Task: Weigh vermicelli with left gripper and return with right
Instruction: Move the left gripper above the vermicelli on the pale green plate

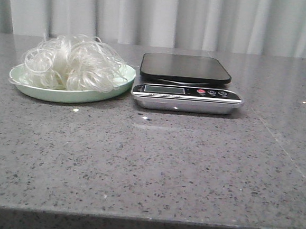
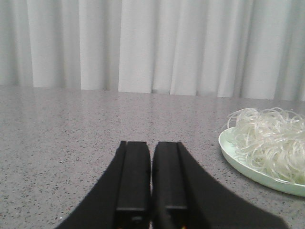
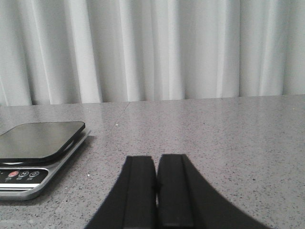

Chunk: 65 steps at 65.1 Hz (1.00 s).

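The vermicelli [image 1: 72,63] is a fluffy mound of thin white curly strands on a pale green plate [image 1: 118,85] at the back left of the table. It also shows in the left wrist view [image 2: 269,140] on the plate [image 2: 238,160]. A digital scale [image 1: 184,82] with a bare black platform stands just right of the plate and also shows in the right wrist view [image 3: 38,152]. My left gripper [image 2: 151,145] is shut and empty, low over the table, apart from the plate. My right gripper [image 3: 156,160] is shut and empty, beside the scale. Neither gripper shows in the front view.
The grey speckled tabletop [image 1: 154,162] stretches from the plate and scale to the front edge. White curtains [image 1: 166,15] hang behind the table.
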Each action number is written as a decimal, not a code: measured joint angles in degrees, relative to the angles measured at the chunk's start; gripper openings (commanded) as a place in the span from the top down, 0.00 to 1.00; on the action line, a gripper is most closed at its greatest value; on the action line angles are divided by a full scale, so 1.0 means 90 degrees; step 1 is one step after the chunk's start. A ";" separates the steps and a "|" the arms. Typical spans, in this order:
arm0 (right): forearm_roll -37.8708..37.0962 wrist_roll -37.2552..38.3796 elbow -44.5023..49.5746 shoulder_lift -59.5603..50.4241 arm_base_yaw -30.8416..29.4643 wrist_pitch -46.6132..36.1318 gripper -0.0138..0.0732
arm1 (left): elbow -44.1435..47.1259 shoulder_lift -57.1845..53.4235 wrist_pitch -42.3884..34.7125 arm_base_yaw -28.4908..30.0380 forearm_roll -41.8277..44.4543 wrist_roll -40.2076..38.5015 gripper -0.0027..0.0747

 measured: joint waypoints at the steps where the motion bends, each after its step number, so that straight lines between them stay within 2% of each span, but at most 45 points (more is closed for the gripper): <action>1: 0.0000 0.0000 0.0000 0.0000 0.0000 0.0000 0.65 | 0.0000 0.0000 0.0000 0.0000 0.0000 0.0000 0.80; 55: 0.0000 0.0000 0.0000 0.0000 0.0000 0.0000 0.65 | 0.0000 0.0000 0.0000 0.0000 0.0000 -0.0003 0.80; 65: 0.0000 0.0000 0.0000 0.0000 0.0000 0.0000 0.65 | 0.0000 0.0000 -0.0566 0.0000 0.0000 -0.0003 0.80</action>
